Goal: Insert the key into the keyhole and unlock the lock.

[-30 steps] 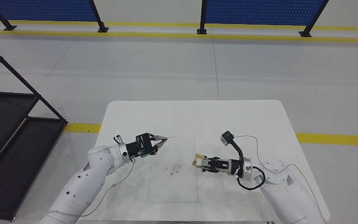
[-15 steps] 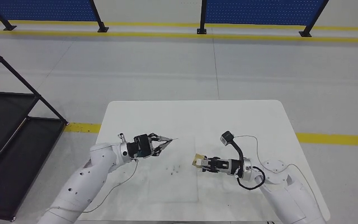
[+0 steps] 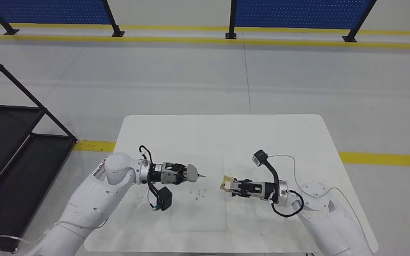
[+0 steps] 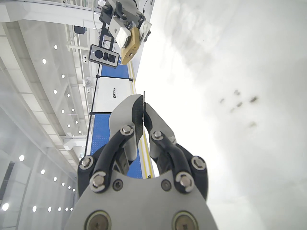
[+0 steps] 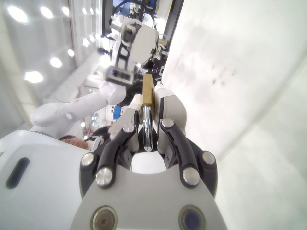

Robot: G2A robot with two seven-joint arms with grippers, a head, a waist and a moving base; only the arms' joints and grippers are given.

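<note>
1. Your left hand (image 4: 144, 107) is clenched on the key (image 4: 144, 96). Its ribbed black pads (image 4: 138, 113) pinch the flat of the key, so only a thin metal blade, seen edge-on, pokes past the tips. I judge that this grip leaves the blade free to enter a keyhole.
2. Next out is the white worktop (image 4: 239, 37), matte and faintly scuffed, with a cluster of small dark specks (image 4: 239, 102) lying between your 2 hands. Both hands hang above the surface and neither rests on it.
3. Farther out, apart from the key tip, your right hand (image 5: 150, 98) grasps the lock (image 5: 147, 88) by its 2 flat sides. The blocky brass body juts forward past the fingers (image 5: 170, 101). The rounded chrome shackle (image 5: 146, 130) tucks back toward the wrist.
4. Held that way, the lock's end face is turned toward the key. That is probably the keyhole side, though the hole is too small to confirm.
5. You have a gap to close, and the blade will need lining up with that face first.
</note>
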